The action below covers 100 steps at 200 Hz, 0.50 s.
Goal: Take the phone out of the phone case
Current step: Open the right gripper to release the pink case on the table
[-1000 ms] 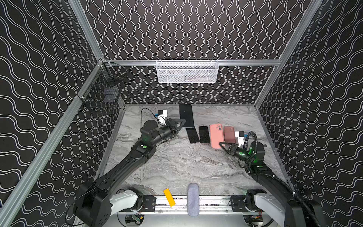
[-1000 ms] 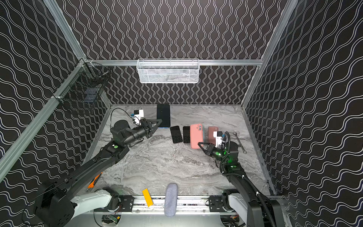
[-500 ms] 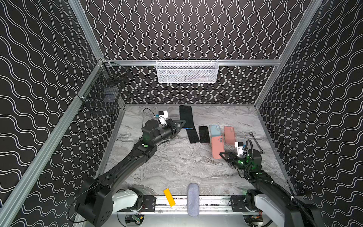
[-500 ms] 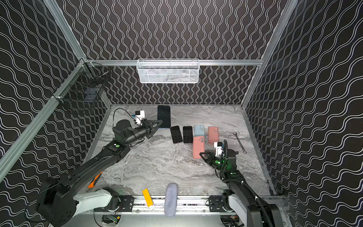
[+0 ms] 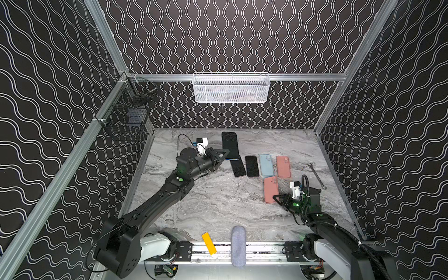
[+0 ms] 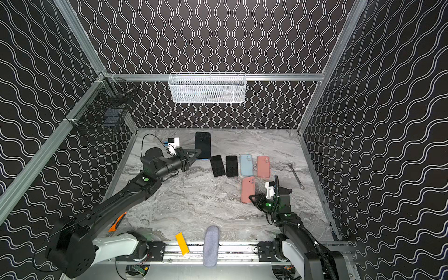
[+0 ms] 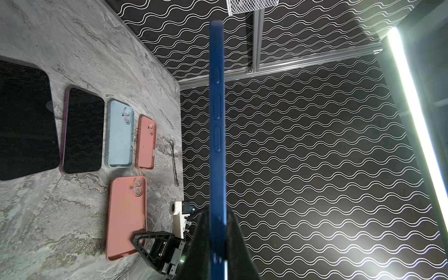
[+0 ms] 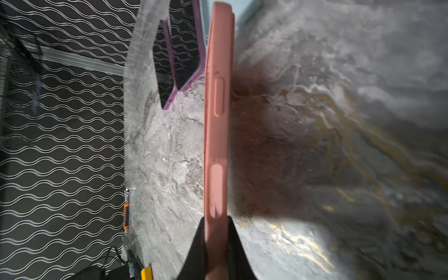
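The left gripper pinches the near edge of a dark phone in a blue case, screen up, at the far side of the grey marble table. The right gripper is clamped on the end of the near pink case.

A row lies between them: a tilted black phone, a straight black phone, a light blue case and a far pink case. A wrench lies further right.

Black walls with white wavy lines enclose the table. A white mesh basket hangs on the back wall.
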Each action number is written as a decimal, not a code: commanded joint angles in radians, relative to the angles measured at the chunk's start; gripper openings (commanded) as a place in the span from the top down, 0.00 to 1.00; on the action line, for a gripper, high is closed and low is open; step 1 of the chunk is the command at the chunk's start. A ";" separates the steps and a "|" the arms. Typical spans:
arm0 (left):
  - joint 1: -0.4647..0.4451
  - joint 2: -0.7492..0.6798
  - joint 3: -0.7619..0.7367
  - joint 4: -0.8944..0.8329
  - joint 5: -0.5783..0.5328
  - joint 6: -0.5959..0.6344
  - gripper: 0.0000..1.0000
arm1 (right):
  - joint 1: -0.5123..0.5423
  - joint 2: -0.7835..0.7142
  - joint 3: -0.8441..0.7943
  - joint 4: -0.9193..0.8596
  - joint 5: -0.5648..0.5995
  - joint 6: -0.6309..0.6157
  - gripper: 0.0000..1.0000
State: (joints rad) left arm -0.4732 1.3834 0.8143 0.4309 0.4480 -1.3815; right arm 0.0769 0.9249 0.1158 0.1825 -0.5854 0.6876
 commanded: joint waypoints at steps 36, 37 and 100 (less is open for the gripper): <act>0.002 0.000 -0.010 0.060 0.012 0.013 1.00 | 0.000 0.023 -0.020 0.001 0.025 -0.041 0.84; 0.001 -0.001 -0.010 0.060 0.011 0.012 1.00 | 0.000 0.023 -0.020 0.000 0.025 -0.042 0.84; 0.001 -0.008 -0.022 0.060 0.014 0.010 1.00 | 0.000 -0.006 0.015 -0.065 0.061 -0.063 0.67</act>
State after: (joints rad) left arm -0.4732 1.3808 0.7959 0.4316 0.4522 -1.3815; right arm 0.0765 0.9405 0.1165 0.1566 -0.5579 0.6415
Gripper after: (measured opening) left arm 0.102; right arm 0.309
